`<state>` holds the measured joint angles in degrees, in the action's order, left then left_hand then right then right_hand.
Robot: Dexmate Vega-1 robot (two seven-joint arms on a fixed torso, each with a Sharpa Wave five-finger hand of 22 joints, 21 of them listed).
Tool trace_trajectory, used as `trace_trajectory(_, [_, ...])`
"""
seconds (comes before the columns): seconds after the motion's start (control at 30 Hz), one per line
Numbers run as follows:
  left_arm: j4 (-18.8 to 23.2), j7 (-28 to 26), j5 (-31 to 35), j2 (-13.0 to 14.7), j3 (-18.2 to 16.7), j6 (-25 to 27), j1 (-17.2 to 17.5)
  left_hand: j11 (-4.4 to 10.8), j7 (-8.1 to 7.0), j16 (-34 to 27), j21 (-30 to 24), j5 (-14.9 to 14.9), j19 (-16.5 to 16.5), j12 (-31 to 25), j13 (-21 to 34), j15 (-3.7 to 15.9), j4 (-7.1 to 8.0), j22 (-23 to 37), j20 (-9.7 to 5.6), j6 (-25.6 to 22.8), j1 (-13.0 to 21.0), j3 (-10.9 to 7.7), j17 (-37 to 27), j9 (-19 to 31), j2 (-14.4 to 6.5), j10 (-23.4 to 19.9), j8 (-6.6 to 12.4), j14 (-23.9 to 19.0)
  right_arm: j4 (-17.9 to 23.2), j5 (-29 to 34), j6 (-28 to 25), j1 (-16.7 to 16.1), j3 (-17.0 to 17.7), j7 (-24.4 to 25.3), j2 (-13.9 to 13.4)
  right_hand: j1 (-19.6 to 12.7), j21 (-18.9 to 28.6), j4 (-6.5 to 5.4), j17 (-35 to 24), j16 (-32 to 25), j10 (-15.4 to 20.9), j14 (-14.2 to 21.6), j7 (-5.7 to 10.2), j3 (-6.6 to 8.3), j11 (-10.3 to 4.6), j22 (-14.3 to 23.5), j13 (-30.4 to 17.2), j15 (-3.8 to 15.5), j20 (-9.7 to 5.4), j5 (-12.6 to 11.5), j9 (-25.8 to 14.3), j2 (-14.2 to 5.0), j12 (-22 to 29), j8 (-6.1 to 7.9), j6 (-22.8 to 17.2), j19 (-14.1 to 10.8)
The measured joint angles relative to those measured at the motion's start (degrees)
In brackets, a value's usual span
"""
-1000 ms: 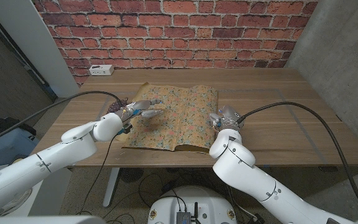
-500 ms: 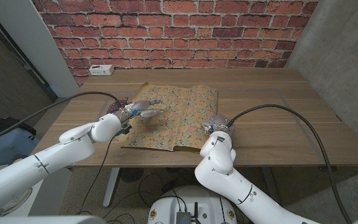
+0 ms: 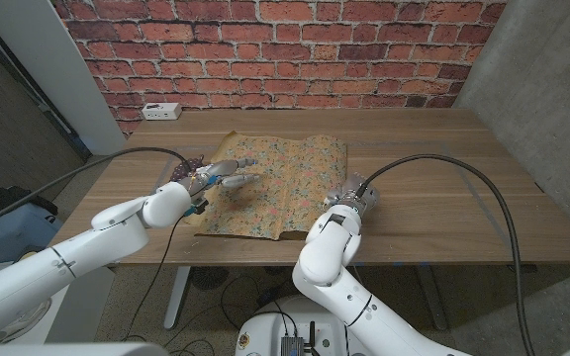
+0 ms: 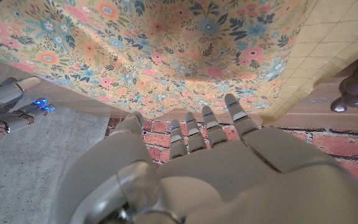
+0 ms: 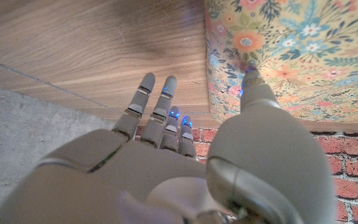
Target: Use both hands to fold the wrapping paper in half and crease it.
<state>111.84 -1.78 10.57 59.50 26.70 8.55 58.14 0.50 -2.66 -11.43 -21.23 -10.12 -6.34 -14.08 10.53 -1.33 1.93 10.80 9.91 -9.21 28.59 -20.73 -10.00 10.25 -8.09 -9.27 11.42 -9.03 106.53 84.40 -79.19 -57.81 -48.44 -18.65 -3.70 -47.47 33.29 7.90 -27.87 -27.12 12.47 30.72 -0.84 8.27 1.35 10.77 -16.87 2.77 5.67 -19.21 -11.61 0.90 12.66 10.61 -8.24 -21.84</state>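
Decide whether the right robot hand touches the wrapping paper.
Touching: in the right wrist view, the right robot hand has its thumb tip on the wrapping paper edge.

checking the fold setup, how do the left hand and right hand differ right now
The left hand reaches over the paper from its left edge, fingers spread above the print; the right hand sits at the paper's right edge, mostly over bare table. Both are open, holding nothing.
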Motion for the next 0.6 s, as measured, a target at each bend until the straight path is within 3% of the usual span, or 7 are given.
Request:
trace_trajectory(0.03, [-0.11, -0.04, -0.13, 0.0, -0.05, -0.14, 0.06, 0.0, 0.0, 0.0, 0.0, 0.0, 0.0, 0.15, 0.0, 0.0, 0.0, 0.0, 0.0, 0.0, 0.0, 0.0, 0.0, 0.0, 0.0, 0.0, 0.0, 0.0, -0.33, 2.22, 0.73, -0.12, 0.49, -2.04, 0.56, 0.92, 0.0, -0.67, -0.57, -0.16, -0.14, -0.52, -0.1, -0.79, 0.16, 0.05, -0.04, 0.04, 0.44, -0.08, 0.0, 0.44, 0.25, 0.17, 0.1, -0.38])
trace_trajectory(0.2, [-0.41, -0.14, -0.45, 0.0, -0.2, -0.55, 0.15, 0.0, 0.0, 0.0, 0.28, 0.0, 0.0, 0.15, 0.0, 0.0, 0.22, 0.0, 0.0, 0.0, -0.53, 0.22, 0.0, 0.0, -0.08, 0.0, -0.21, 0.0, -1.51, 6.76, 2.64, -0.37, 2.28, -7.36, 2.5, 5.74, -1.75, -3.25, 0.17, 5.15, -2.57, -10.14, -0.5, -4.14, 1.49, -0.07, -0.3, -0.25, 3.28, -0.51, -0.26, 2.17, 0.33, 0.43, 0.47, 2.84])
trace_trajectory(0.27, [-0.41, -0.17, -0.52, 0.0, -0.2, -0.61, 0.15, 0.0, 0.0, 0.0, 0.28, 0.0, 0.0, 0.15, 0.0, 0.0, 0.22, 0.0, 0.0, 0.0, -0.54, 0.22, 0.0, 0.0, -0.07, 0.0, -0.21, 0.0, -1.85, 6.76, 2.64, -0.5, 2.87, -7.36, 3.16, 9.16, -2.58, -4.89, 0.66, 6.49, -2.87, -11.53, -0.94, -5.77, 1.83, -0.12, -0.45, -0.85, 3.94, -0.51, -0.45, 2.15, 0.66, 1.14, -0.86, 4.25])
trace_trajectory(0.3, [-0.6, -0.18, -0.57, 0.0, -0.26, -0.68, 0.16, 0.0, 0.0, 0.0, 0.28, 0.0, 0.0, 0.15, 0.0, 0.0, 0.22, 0.0, 0.0, 0.0, -0.75, 0.22, 0.0, 0.0, 0.14, 0.0, -0.21, 0.0, -2.07, 9.22, 4.08, -0.61, 3.33, -10.65, 3.65, 10.68, -2.99, -5.64, 0.77, 6.95, -2.83, -11.83, -1.0, -6.5, 1.86, -0.12, -0.55, -1.13, 4.25, -0.51, -0.52, 2.1, 1.02, 1.58, -2.04, 4.85])
trace_trajectory(0.4, [-0.79, -0.18, -0.69, -0.03, -0.3, -0.77, 0.16, 0.0, 0.0, 0.34, 0.28, 0.0, 0.0, 0.15, 0.0, 0.0, 0.22, 0.0, 0.0, 0.0, -0.76, 0.22, 0.0, 0.0, 0.15, 0.0, -0.42, 0.0, -2.99, 11.74, 5.65, -0.78, 4.53, -13.76, 5.26, 14.01, -3.9, -7.38, 1.06, 7.64, -1.67, -12.13, -1.42, -7.96, 3.0, -0.12, -0.57, -1.43, 4.52, -0.51, -0.72, 2.22, 1.95, 2.72, -5.47, 6.25])
trace_trajectory(0.5, [-1.15, -0.18, -0.79, -0.11, -0.3, -1.04, -0.01, 0.0, 0.0, 0.34, 0.28, 0.0, 0.0, 0.48, 0.0, 0.0, 0.22, 0.0, 0.0, 0.0, -0.76, 0.22, 0.0, 0.0, 0.15, 0.0, -0.42, 0.0, -4.86, 14.77, 6.88, -0.79, 5.66, -16.91, 7.14, 14.11, -4.66, -7.36, 1.06, 7.64, -0.44, -12.21, -1.21, -8.38, 2.5, -0.12, -0.83, -1.27, 3.92, -0.71, -0.75, 2.43, 2.71, 2.83, -6.41, 7.57])
trace_trajectory(0.6, [-1.57, -0.05, -0.88, -0.26, -0.3, -1.39, -0.3, 0.0, 0.0, 0.34, 0.28, 0.0, 0.0, 0.6, 0.0, 0.0, 0.22, 0.0, 0.0, 0.0, -0.76, 0.22, 0.01, 0.0, 0.15, 0.0, -0.42, 0.0, -6.69, 18.2, 8.26, -0.79, 7.08, -19.45, 9.23, 10.36, -5.13, -5.54, 0.78, 7.23, -0.14, -11.22, -0.14, -7.94, 1.63, -0.08, -1.32, -0.21, 3.17, -1.31, -0.62, 2.56, 3.25, 1.88, -5.31, 8.24])
